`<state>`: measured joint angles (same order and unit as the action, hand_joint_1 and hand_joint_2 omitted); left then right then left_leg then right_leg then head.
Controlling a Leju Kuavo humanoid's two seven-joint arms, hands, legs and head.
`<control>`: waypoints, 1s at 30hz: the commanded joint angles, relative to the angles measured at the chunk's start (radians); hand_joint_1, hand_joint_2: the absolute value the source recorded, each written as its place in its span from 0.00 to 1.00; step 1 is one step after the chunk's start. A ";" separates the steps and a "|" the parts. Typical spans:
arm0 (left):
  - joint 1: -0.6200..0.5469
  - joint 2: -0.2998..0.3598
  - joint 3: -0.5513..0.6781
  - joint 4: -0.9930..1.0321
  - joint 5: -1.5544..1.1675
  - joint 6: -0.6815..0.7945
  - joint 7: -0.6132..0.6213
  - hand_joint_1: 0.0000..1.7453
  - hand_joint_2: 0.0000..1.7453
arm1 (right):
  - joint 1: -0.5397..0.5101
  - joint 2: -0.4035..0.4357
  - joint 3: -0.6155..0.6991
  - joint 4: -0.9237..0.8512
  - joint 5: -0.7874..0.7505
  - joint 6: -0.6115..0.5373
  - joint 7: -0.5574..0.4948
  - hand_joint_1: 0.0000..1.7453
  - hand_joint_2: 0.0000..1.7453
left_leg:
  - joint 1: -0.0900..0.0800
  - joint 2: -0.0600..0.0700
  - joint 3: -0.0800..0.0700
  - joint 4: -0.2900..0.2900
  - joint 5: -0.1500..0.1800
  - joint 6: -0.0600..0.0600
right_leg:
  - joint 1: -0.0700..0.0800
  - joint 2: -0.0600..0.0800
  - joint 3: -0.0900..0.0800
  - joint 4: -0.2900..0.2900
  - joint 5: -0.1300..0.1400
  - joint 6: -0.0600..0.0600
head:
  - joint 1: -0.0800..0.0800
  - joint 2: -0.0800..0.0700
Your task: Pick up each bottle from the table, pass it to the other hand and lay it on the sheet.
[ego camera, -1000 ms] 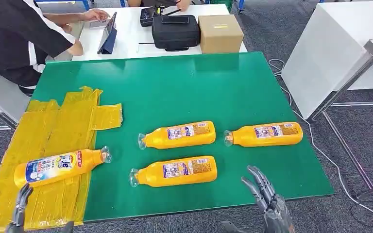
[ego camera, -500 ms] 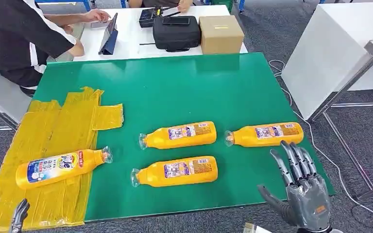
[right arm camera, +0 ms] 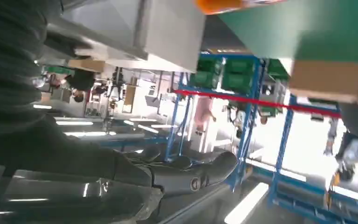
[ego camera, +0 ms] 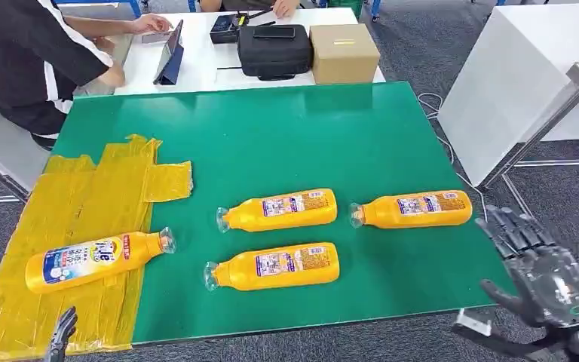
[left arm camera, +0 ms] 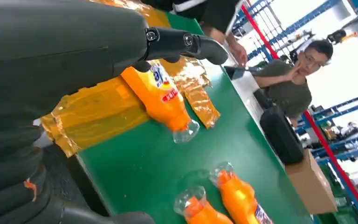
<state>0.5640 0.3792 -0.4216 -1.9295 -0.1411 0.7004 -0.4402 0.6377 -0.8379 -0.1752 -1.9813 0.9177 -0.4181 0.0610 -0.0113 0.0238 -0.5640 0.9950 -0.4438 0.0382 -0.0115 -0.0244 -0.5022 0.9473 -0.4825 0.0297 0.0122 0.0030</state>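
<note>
Four orange bottles lie on their sides on a green table (ego camera: 286,136). One bottle with a blue label (ego camera: 94,260) rests on the yellow sheet (ego camera: 68,204), which covers the table's left part; its clear cap pokes just past the sheet's edge onto the green. The other three lie on bare green, caps pointing towards the sheet: a middle bottle (ego camera: 277,210), a nearer bottle (ego camera: 273,265) just in front of it, and a far-right bottle (ego camera: 412,210) in line with the middle one, near the table's right edge.

The right hand (ego camera: 543,275) is raised off the table's near right corner, holding nothing, fingers spread wide and apart from every bottle. Of the left hand (ego camera: 62,335) just dark fingertips appear at the near edge of the sheet; in the left wrist view its fingers (left arm camera: 186,44) look extended with nothing in them, though the angle is poor.

Behind the green table, a white table carries a black bag (ego camera: 274,51) and a cardboard box (ego camera: 344,51). A person in black (ego camera: 22,60) sits at the left.
</note>
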 commanded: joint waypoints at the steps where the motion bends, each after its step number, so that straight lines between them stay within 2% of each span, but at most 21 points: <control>1: -0.050 0.024 -0.072 0.093 0.006 -0.002 0.004 0.00 1.00 | 0.052 -0.106 -0.101 0.074 -0.014 0.033 -0.010 0.00 1.00 | 0.001 -0.001 0.003 -0.002 -0.001 -0.002 | 0.000 0.001 0.003 -0.002 0.000 -0.001 | 0.000 0.000; 3: -0.081 0.027 -0.101 0.095 -0.004 -0.002 0.008 0.00 1.00 | 0.008 -0.113 -0.078 0.104 -0.162 0.059 -0.061 0.00 1.00 | 0.001 -0.003 0.005 -0.002 -0.001 -0.003 | 0.001 0.001 0.005 -0.003 -0.001 -0.002 | 0.000 0.000; 4: -0.110 0.040 -0.137 0.093 0.010 -0.002 0.010 0.00 1.00 | -0.049 -0.093 -0.042 0.136 -0.249 0.091 -0.112 0.00 1.00 | 0.001 -0.002 0.003 -0.001 -0.001 -0.002 | 0.001 0.001 0.003 -0.002 -0.001 -0.001 | 0.000 0.000; 6: -0.180 0.115 -0.203 0.107 0.018 -0.002 0.029 0.00 1.00 | -0.215 -0.045 0.057 0.238 -0.257 0.143 -0.159 0.00 1.00 | 0.001 -0.001 0.003 -0.002 0.000 -0.001 | 0.001 0.001 0.003 -0.003 0.000 -0.001 | 0.000 0.000; 7: -0.219 0.160 -0.243 0.118 0.063 -0.002 0.010 0.00 1.00 | -0.341 -0.002 0.134 0.322 -0.270 0.197 -0.190 0.00 1.00 | 0.003 -0.002 0.006 -0.005 0.001 -0.003 | 0.003 0.001 0.006 -0.007 0.002 -0.002 | -0.001 0.000; 10: -0.264 0.214 -0.307 0.121 0.086 -0.002 -0.001 0.00 1.00 | -0.587 0.125 0.275 0.541 -0.230 0.247 -0.224 0.00 1.00 | 0.007 0.000 0.006 -0.005 0.001 -0.003 | 0.007 0.003 0.008 -0.009 0.004 -0.002 | 0.000 0.000; 13: -0.270 0.242 -0.343 0.099 0.068 -0.002 0.003 0.00 1.00 | -0.755 0.172 0.389 0.701 -0.228 0.244 -0.238 0.00 1.00 | 0.008 0.005 0.010 -0.005 0.001 -0.003 | 0.008 0.008 0.009 -0.008 0.004 -0.002 | 0.000 0.000; 16: -0.290 0.265 -0.379 0.077 0.092 -0.002 -0.013 0.00 1.00 | -0.820 0.207 0.439 0.754 -0.256 0.224 -0.270 0.00 1.00 | 0.007 0.008 0.010 -0.006 0.001 -0.004 | 0.006 0.012 0.015 -0.008 0.005 -0.002 | 0.000 0.000; 18: -0.319 0.295 -0.424 0.061 0.191 -0.010 -0.067 0.00 1.00 | -0.866 0.219 0.489 0.778 -0.270 0.230 -0.279 0.00 1.00 | 0.006 0.009 0.010 -0.003 0.001 -0.003 | 0.006 0.012 0.017 -0.004 0.004 0.000 | 0.000 0.000; 20: -0.318 0.335 -0.434 0.023 0.491 -0.151 -0.218 0.00 1.00 | -0.927 0.254 0.546 0.788 -0.305 0.241 -0.292 0.00 1.00 | 0.007 0.008 0.008 -0.001 0.001 -0.002 | 0.006 0.010 0.017 -0.002 0.004 0.000 | 0.000 0.000; 21: -0.305 0.346 -0.418 0.010 0.551 -0.174 -0.258 0.00 1.00 | -0.942 0.270 0.562 0.782 -0.311 0.244 -0.289 0.00 1.00 | 0.006 0.008 0.009 -0.002 0.001 -0.003 | 0.006 0.010 0.017 -0.003 0.004 0.000 | 0.000 0.000; 25: -0.167 0.329 -0.275 -0.104 0.555 -0.136 -0.258 0.00 1.00 | -0.947 0.284 0.590 0.761 -0.278 0.227 -0.215 0.00 1.00 | 0.007 0.012 0.008 -0.001 0.000 -0.004 | 0.006 0.015 0.015 -0.001 0.004 -0.001 | 0.000 0.000; 26: -0.124 0.284 -0.230 -0.155 0.584 -0.117 -0.258 0.00 1.00 | -0.942 0.286 0.579 0.768 -0.272 0.219 -0.202 0.00 1.00 | 0.006 0.010 0.006 0.000 0.000 -0.002 | 0.006 0.012 0.014 0.000 0.003 0.000 | 0.000 0.000; 28: -0.080 0.263 -0.283 -0.199 0.506 -0.002 -0.258 0.00 1.00 | -0.932 0.282 0.554 0.816 -0.231 0.186 -0.176 0.00 1.00 | 0.006 0.008 0.006 0.000 0.001 -0.001 | 0.006 0.009 0.014 0.000 0.002 0.000 | -0.001 0.000; 30: -0.077 0.262 -0.293 -0.213 0.503 -0.002 -0.258 0.00 1.00 | -0.933 0.268 0.547 0.842 -0.223 0.186 -0.175 0.00 1.00 | 0.006 0.007 0.006 0.000 -0.001 -0.002 | 0.006 0.009 0.016 -0.001 0.001 0.000 | 0.000 0.000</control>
<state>0.3554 0.6889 -0.7385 -1.9819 0.3937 0.5845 -0.6993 -0.2248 -0.6344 0.3270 -1.3084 0.6444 -0.1908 -0.1582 -0.0069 0.0284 -0.5615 0.9950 -0.4421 0.0388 -0.0069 -0.0218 -0.4894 0.9488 -0.4813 0.0305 0.0122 0.0030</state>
